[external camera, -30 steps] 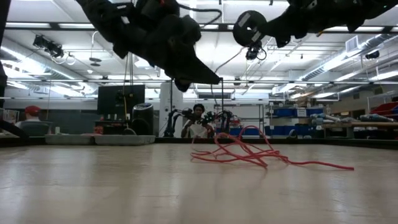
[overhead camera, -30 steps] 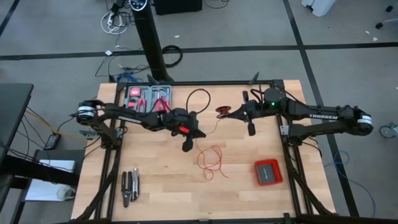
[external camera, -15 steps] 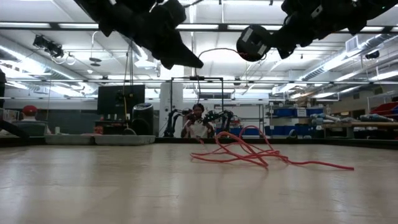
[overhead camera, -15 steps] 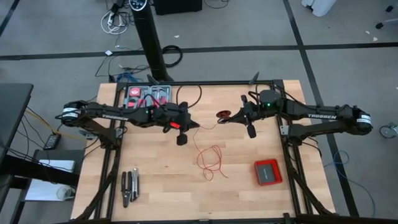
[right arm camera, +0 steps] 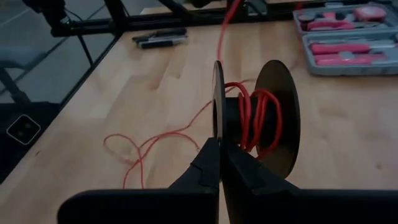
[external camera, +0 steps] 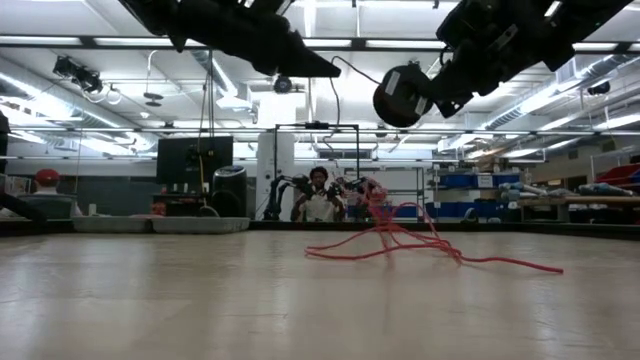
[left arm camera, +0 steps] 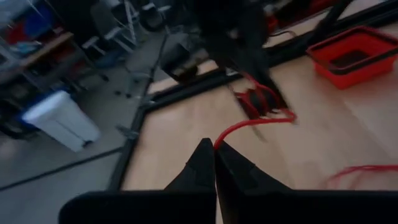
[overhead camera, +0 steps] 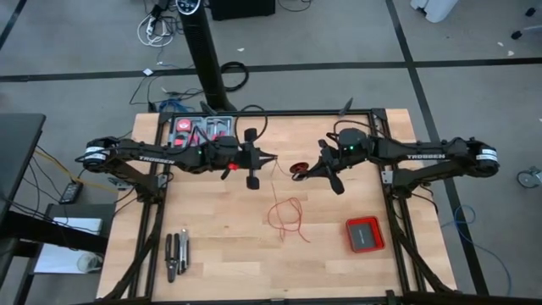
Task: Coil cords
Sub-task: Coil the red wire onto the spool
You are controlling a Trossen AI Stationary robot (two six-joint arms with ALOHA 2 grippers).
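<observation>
The cord is one thin red wire. Part of it is wound on a small black spool, held in the air by my right gripper, which is shut on it. From the spool the wire runs to my left gripper, which is shut on it above the table's middle. The rest lies as loose loops on the table. My left gripper pinches the red wire between its two fingertips, coming nearly level from the table's left. The wire is a single strand, in the air, curving slack across to the spool. My right gripper pinches one black flange of the spool at its rim between its two fingers, coming from the table's right and slanting down. The flange stands edge-on in the fingers. The spool is lifted clear of the table.
A grey tool case with red tools sits at the far left. Dark pliers lie near the front left. A flat red box lies at the near right. The black frame rail edges the table.
My left gripper has risen, gone toward the far edge and rolled, staying shut on the wire. My right gripper has sunk a little toward the near edge with the spool. Part of the loose loops has been drawn upward off the table.
</observation>
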